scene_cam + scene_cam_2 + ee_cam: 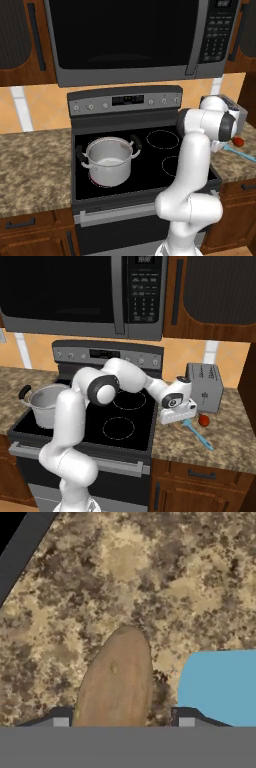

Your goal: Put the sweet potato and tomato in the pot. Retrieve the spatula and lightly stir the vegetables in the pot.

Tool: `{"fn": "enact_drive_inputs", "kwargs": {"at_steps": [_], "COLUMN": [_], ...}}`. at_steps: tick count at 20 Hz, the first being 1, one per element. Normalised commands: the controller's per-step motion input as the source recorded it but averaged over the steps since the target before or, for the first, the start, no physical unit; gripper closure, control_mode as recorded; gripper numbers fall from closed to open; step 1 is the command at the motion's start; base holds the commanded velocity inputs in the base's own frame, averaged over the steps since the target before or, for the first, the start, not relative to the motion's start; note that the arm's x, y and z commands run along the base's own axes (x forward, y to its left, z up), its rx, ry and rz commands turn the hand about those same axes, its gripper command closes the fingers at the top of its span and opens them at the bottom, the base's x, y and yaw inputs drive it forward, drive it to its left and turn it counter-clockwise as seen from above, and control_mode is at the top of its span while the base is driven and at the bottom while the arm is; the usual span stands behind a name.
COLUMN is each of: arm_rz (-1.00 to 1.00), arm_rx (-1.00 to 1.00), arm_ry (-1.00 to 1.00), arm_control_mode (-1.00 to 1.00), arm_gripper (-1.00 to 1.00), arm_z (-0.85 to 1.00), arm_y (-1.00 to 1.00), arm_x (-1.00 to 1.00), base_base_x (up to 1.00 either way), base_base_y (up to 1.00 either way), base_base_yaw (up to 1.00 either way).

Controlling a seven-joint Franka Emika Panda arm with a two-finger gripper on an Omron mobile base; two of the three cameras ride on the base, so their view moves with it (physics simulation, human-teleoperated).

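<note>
Gripper (123, 719): I see my fingers wide apart, one on each side of the sweet potato (116, 684); contact I cannot tell.
Sweet potato: lies on the speckled counter (150, 577), right of the stove (125, 421).
Spatula (199, 435): just beside the root.
Tomato (203, 420): before the toaster (204, 387).
Pot (109, 160): on the stove's left burner.
</note>
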Motion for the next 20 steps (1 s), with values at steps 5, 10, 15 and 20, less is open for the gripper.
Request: {"fn": "enact_drive_inputs", "kwargs": {"at_steps": [5, 10, 15, 20], "arm_rz": [0.02, 0.0, 0.0, 0.0], "arm_rx": [0.0, 0.0, 0.0, 0.0], "arm_ry": [0.0, -0.09, -0.15, -0.04], "arm_control_mode": [-1.0, -1.0, -1.0, -1.0], "arm_gripper": [1.0, 1.0, 1.0, 1.0], "arm_z": [-0.25, 0.13, 0.24, 0.19], "arm_y": [0.0, 0.25, 0.38, 0.49], "arm_x": [-0.03, -0.71, -0.7, -0.5], "base_base_x": [0.0, 0.0, 0.0, 0.0], "base_base_y": [0.0, 0.0, 0.0, 0.0], "base_base_yaw": [0.0, 0.0, 0.0, 0.0]}}
